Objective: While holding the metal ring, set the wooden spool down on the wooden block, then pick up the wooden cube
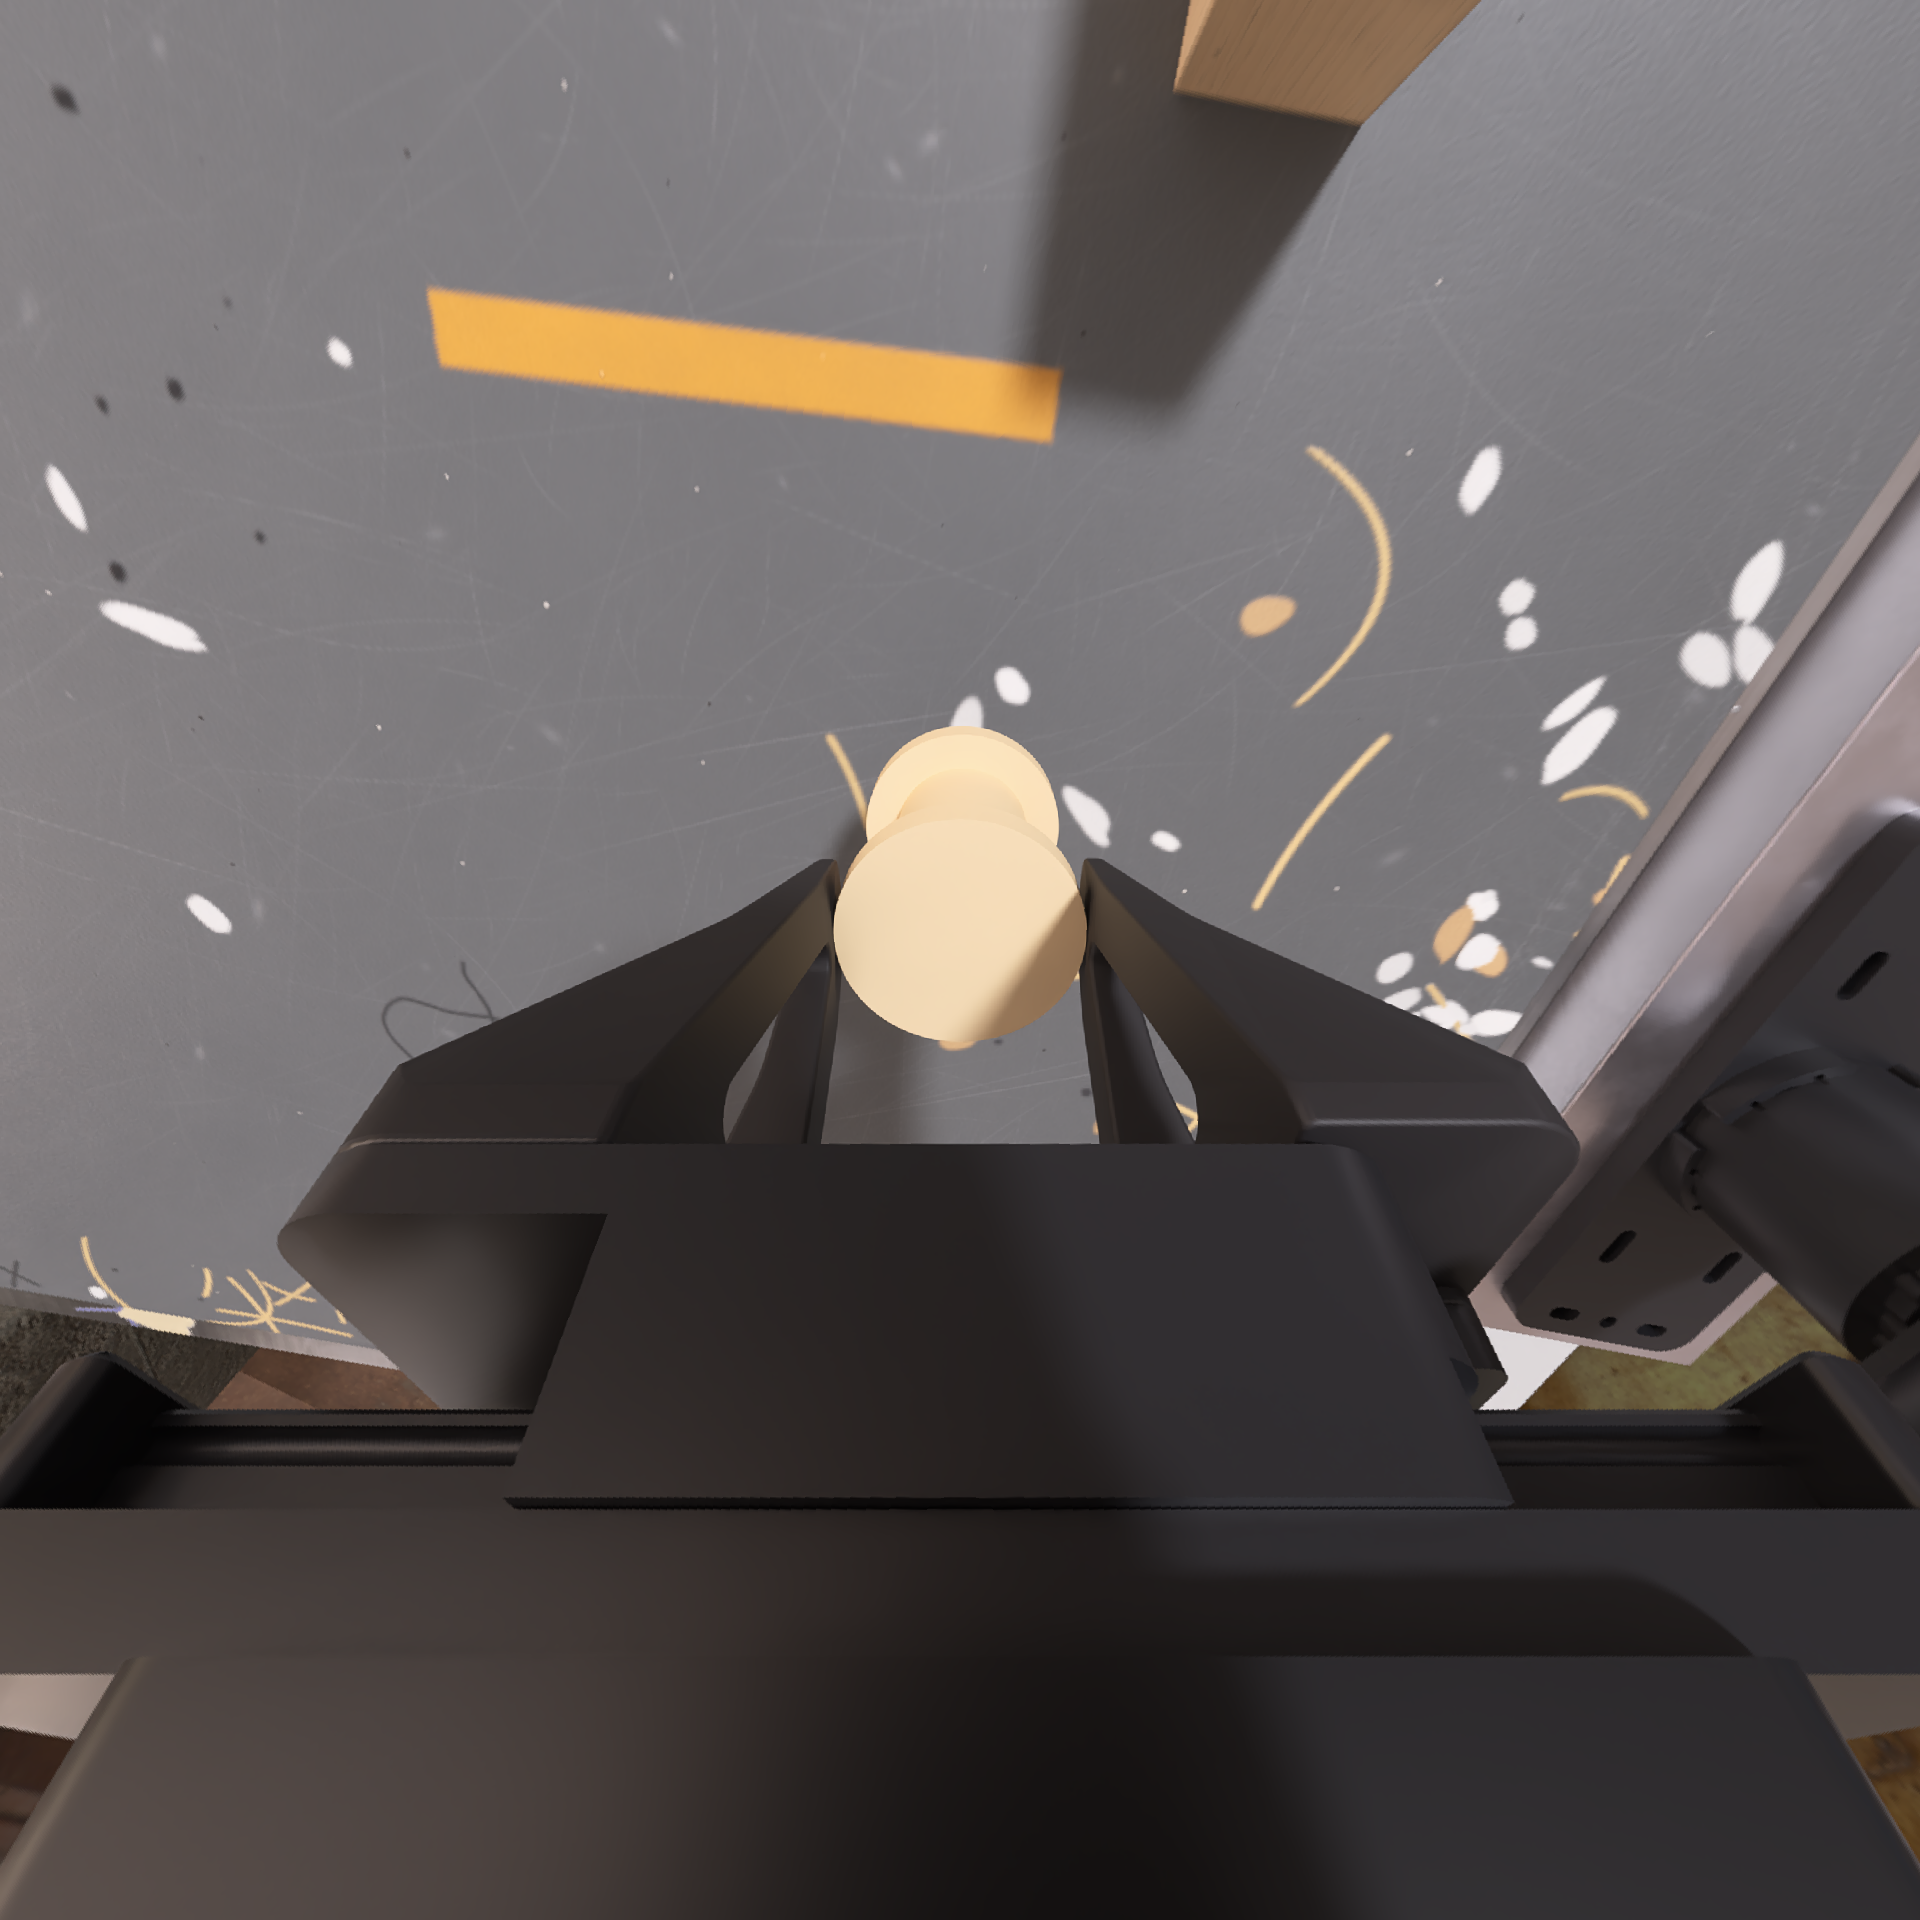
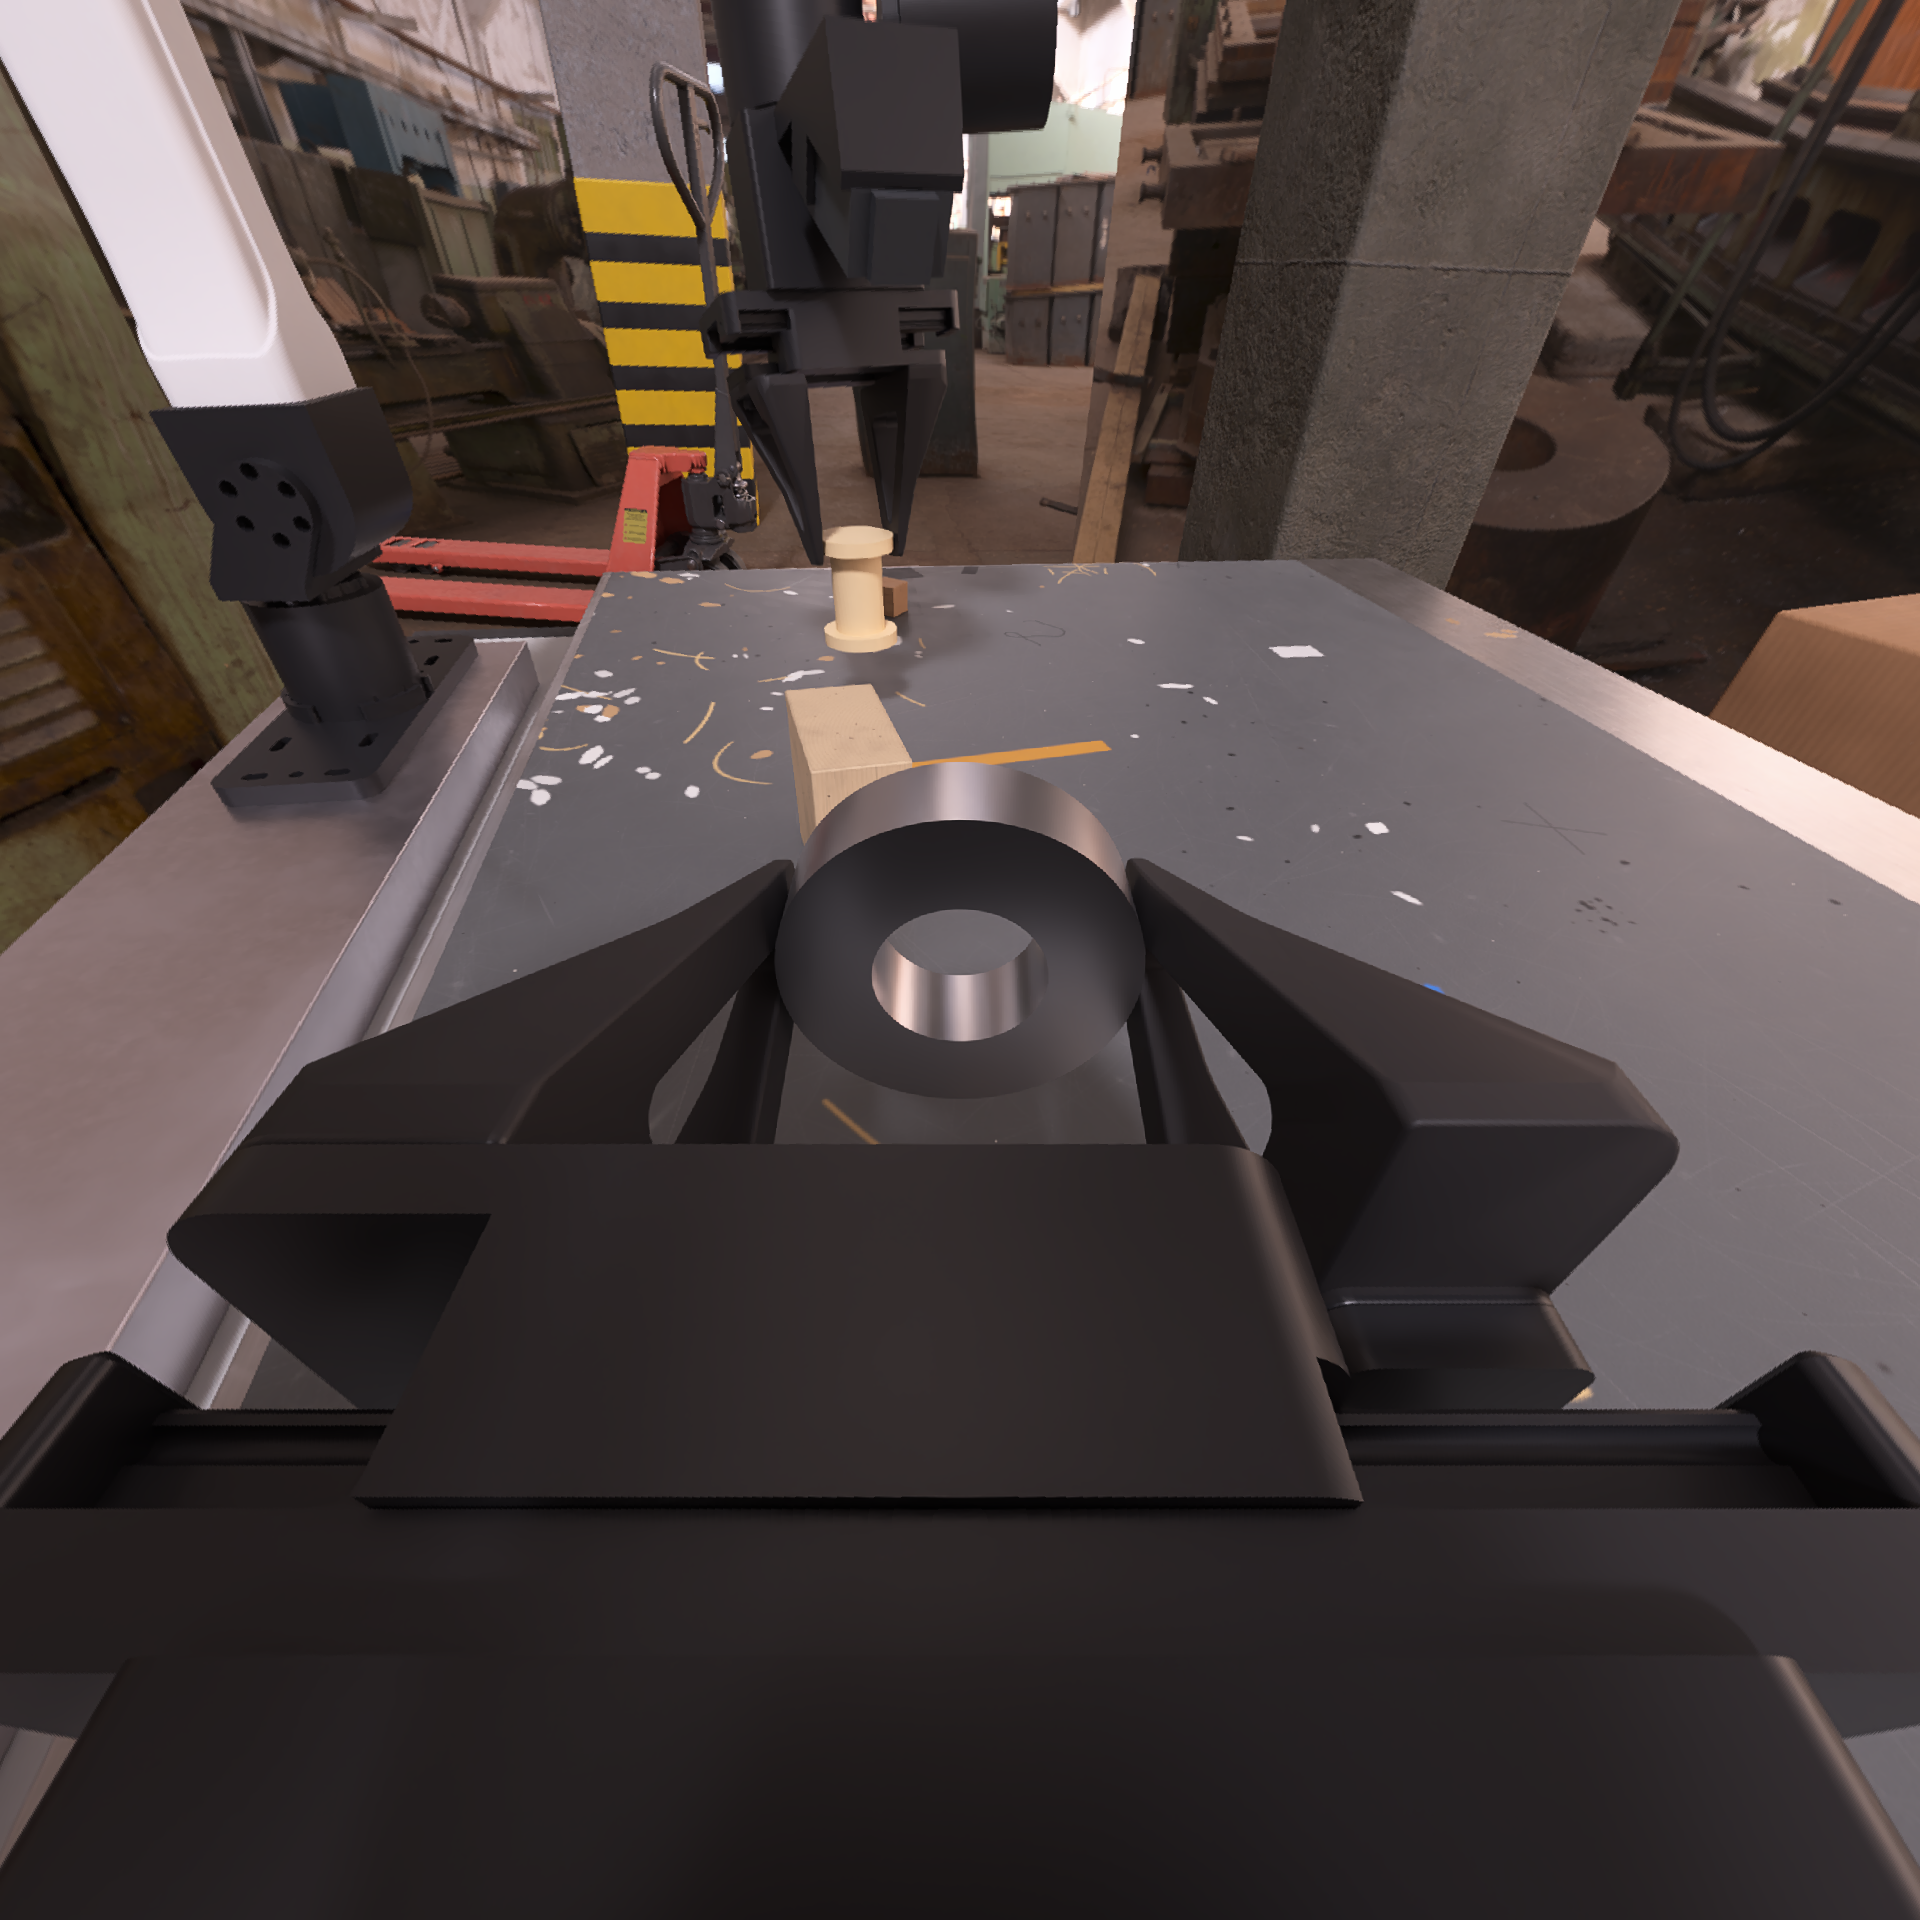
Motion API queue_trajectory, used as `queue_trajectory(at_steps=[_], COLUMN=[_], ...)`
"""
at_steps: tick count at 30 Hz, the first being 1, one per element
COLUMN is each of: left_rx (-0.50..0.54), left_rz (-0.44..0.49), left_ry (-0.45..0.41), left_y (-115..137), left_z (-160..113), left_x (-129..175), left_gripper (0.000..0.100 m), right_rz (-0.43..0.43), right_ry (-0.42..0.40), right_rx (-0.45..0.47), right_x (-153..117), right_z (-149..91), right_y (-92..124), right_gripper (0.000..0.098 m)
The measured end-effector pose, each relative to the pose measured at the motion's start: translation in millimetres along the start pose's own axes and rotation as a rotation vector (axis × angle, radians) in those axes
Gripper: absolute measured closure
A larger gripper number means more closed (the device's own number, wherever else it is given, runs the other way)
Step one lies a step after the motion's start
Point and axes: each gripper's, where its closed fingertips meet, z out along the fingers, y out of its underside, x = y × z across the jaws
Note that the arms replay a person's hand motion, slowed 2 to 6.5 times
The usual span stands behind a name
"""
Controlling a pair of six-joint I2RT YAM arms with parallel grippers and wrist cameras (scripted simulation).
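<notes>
Left gripper (image 1: 958,894) clamps the spool (image 1: 958,935) upright, well short of the block (image 2: 844,746). Carry it over the block, lower flat. Right gripper (image 2: 961,883) grips the ring (image 2: 961,951).

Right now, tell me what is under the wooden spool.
The wooden spool, gripped by the left claw, hangs over bare paint-flecked tabletop. The wooden block lies apart, nearer the right claw. The spot directly beneath is covered by the spool itself.
</notes>
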Motion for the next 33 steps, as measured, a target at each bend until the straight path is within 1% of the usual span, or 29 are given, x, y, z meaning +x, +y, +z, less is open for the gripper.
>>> queue_trajectory(at_steps=[2, 6, 10, 17, 25, 33], left_rx=[0.005, 0.029, 0.047, 0.06, 0.057, 0.015], left_rz=[0.007, 0.03, 0.021, 0.019, 0.066, 0.122], left_ry=[0.001, -0.026, -0.042, -0.032, -0.001, 0.023], left_y=[-8, -34, -58, -96, -130, -148], left_z=[-5, -20, -31, -43, -43, -29], left_x=[3, 7, 12, 26, 46, 59], left_gripper=[0.062, 0.062, 0.062, 0.062, 0.062, 0.062], right_rz=[0.002, 0.003, 0.0, -0.005, -0.007, -0.01], right_ry=[0.0, 0.0, -0.002, -0.006, -0.006, -0.006], right_rx=[-0.002, -0.007, -0.009, -0.015, -0.015, -0.013], right_x=[0, 0, -1, -2, -2, -2], right_z=[0, 0, 0, 1, 1, 1], right_y=[1, 2, 2, 3, 3, 2], right_gripper=[0.0459, 0.0459, 0.0459, 0.0459, 0.0459, 0.0459])
